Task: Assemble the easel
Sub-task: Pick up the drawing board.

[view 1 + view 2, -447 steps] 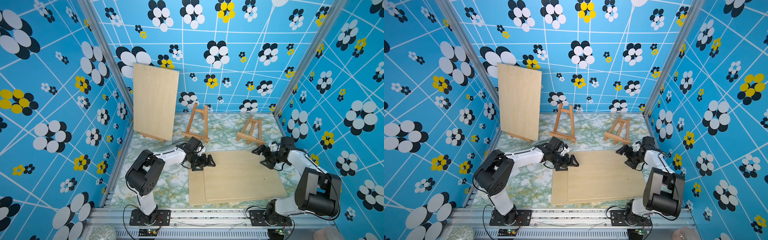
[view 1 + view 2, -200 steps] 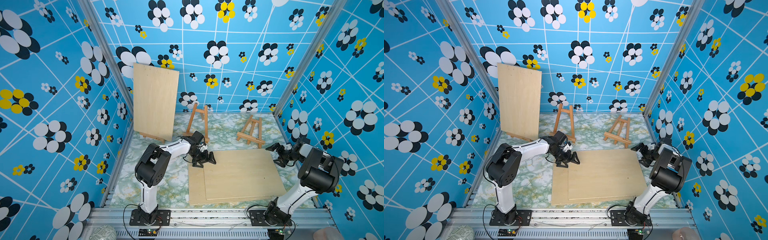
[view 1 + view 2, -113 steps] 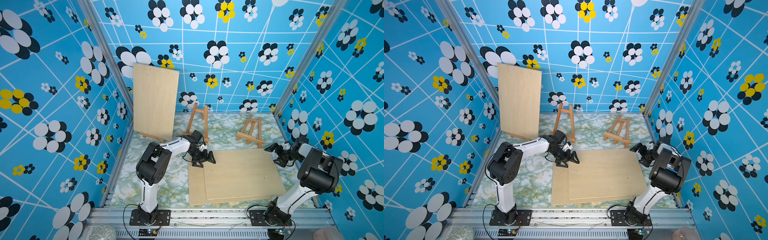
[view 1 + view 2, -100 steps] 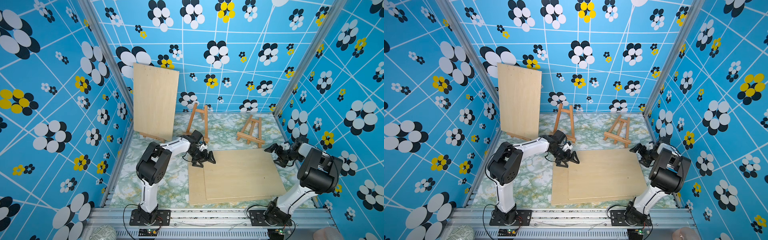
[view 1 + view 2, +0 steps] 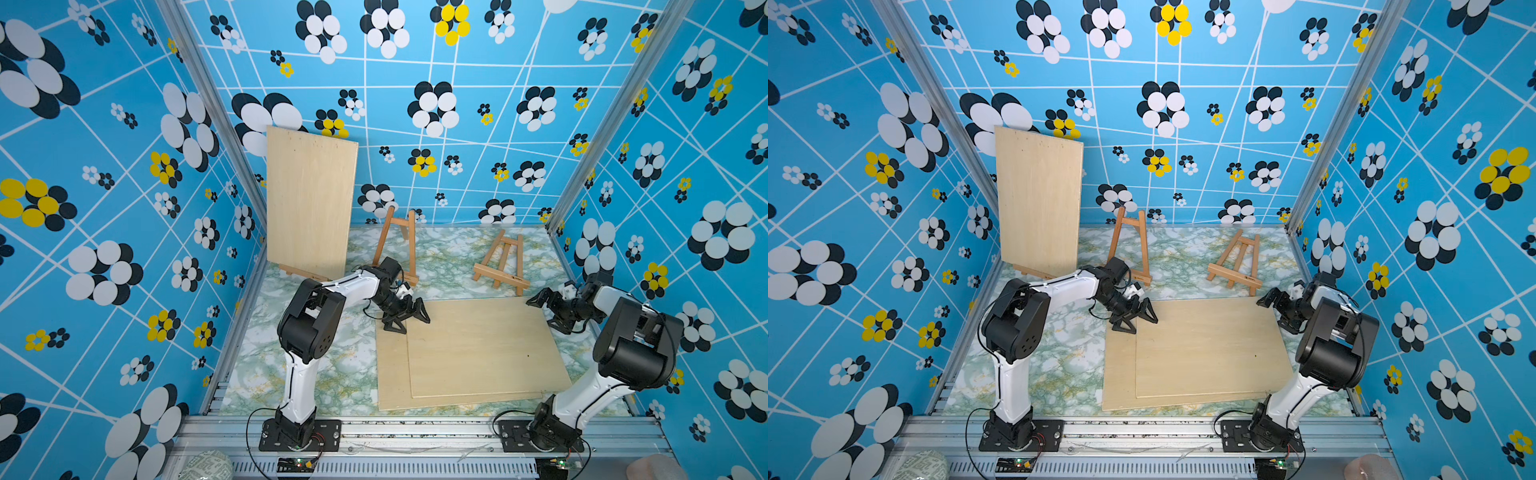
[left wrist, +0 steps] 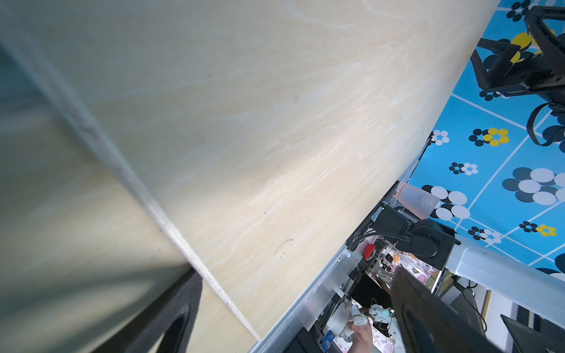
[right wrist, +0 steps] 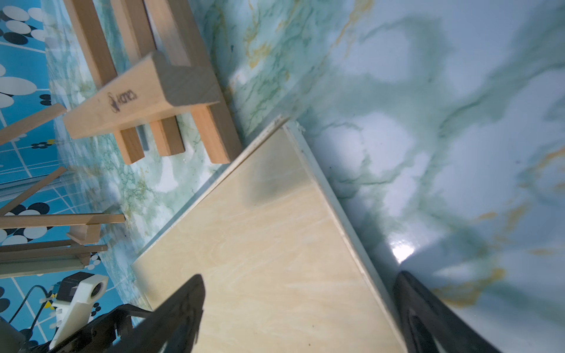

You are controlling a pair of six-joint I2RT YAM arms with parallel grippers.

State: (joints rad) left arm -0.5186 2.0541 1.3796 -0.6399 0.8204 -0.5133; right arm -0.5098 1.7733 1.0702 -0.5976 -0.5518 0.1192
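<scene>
Two plywood boards lie stacked flat on the table, the upper one (image 5: 482, 349) offset right of the lower one (image 5: 390, 365). My left gripper (image 5: 411, 324) stands open at their far left corner; in the left wrist view the upper board's edge (image 6: 171, 232) runs between the fingers (image 6: 171, 314). My right gripper (image 5: 546, 316) is open at the upper board's far right corner (image 7: 260, 244), straddling its edge. One wooden easel (image 5: 399, 245) stands upright at the back. Another easel (image 5: 505, 262) lies tipped at the back right. Neither gripper holds anything.
A third board (image 5: 309, 203) stands on an easel ledge (image 5: 303, 272) in the back left corner. Patterned blue walls (image 5: 124, 208) close in three sides. A metal rail (image 5: 415, 432) with both arm bases runs along the front.
Over two seconds both arms raised their elbows and the right gripper slid right to the board's side edge. In the last half second the left arm's elbow has moved slightly up and to the right.
</scene>
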